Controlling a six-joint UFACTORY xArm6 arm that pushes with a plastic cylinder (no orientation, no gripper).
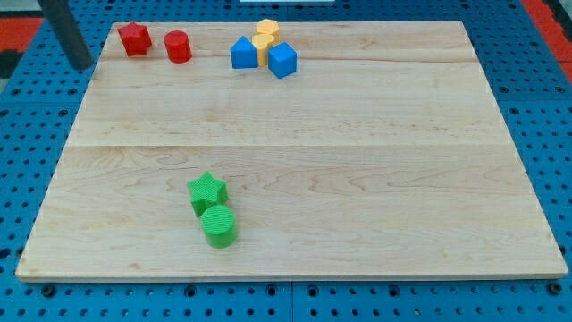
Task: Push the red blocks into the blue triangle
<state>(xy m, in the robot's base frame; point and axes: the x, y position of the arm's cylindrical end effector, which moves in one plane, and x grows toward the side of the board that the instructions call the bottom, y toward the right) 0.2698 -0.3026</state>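
Observation:
A red star-like block (134, 38) and a red cylinder (178, 46) sit side by side near the board's top left corner. The blue triangle (243, 53) lies further right along the top edge, touching a yellow block (264, 37), with a blue cube (281, 60) on its right. My tip (80, 64) is the lower end of the dark rod at the view's top left, just off the board's left edge, to the left of the red star-like block and apart from it.
A green star (207, 190) and a green cylinder (219, 225) touch each other at the lower left of the wooden board (357, 161). A blue pegboard (27, 161) surrounds the board.

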